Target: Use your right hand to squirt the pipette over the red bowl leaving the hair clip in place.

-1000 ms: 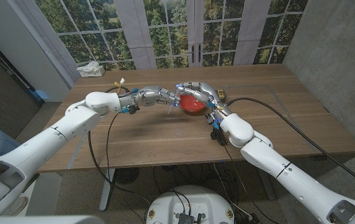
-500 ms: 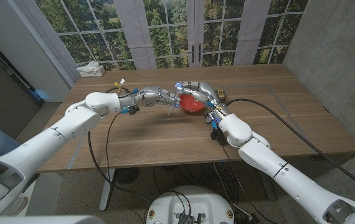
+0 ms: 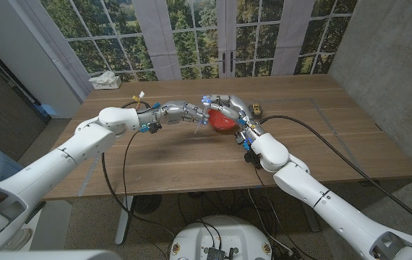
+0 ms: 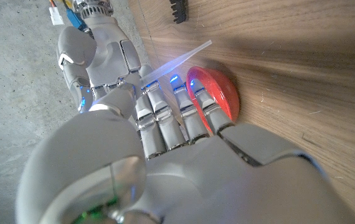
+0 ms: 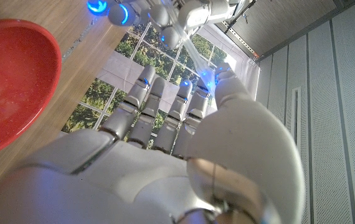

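From the head view, your two hands are meeting over one red bowl (image 3: 222, 121) mid-bench (image 3: 322, 137), with open wood all round. Your left hand (image 3: 189, 112) is pinching the one pipette (image 3: 201, 123); I cannot tell what your right hand (image 3: 228, 103) grips.

Left wrist view: the pipette (image 4: 176, 60) is slanting beside the bowl (image 4: 218, 94), one black hair clip (image 4: 179, 10) lying apart.

Right wrist view: the bowl (image 5: 9, 81) is sitting beside your right hand (image 5: 165, 143).

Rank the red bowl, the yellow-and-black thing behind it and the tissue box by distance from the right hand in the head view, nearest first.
From the right hand:
1. Red bowl, directly beneath the hand.
2. Small yellow-and-black object, just right of the bowl.
3. Tissue box, at the table's far left corner.
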Tool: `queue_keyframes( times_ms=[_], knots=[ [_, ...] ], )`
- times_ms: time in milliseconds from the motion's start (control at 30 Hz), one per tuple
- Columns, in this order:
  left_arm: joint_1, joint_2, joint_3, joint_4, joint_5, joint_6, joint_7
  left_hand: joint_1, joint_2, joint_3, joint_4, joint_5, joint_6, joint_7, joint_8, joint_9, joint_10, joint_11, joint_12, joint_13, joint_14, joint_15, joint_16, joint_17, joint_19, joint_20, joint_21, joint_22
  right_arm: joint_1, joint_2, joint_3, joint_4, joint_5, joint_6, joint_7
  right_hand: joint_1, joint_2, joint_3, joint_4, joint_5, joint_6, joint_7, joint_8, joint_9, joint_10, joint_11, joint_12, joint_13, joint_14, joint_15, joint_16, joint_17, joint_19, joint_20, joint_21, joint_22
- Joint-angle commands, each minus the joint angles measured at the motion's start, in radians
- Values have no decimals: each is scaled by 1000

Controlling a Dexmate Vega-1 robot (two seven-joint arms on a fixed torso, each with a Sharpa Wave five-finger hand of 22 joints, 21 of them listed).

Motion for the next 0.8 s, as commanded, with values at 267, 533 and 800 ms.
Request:
queue_keyframes(
  times_ms=[267,533,800],
  knots=[
    [7,3,-5,-2,-5,-6,3,11,2,-5,-1,6,9,1,0,4,4,-8,-6,3,13,-99,-6,1,3,2,7,4,14,14,-4,27,27,22,28,12,20,2,14,0,49,-4,17,4,31,-6,11,5,12,-166,10,8,12,-6,13,5],
    [1,-2,-3,7,-4,-9,-3,11,1,-7,-1,6,10,0,0,4,5,-8,-8,3,13,-99,-7,1,3,2,7,4,17,12,-4,23,25,11,28,11,19,3,16,-3,42,8,11,3,26,0,7,5,12,-162,4,4,9,-2,15,6],
    [-2,-3,-3,11,-4,-6,-3,12,-3,-11,-3,6,1,1,-6,4,-11,1,-16,3,10,-96,-9,1,0,3,6,4,21,15,-3,30,29,20,31,9,20,0,18,-5,40,8,8,3,27,4,6,6,12,-162,7,8,6,-2,16,6]
  ],
)
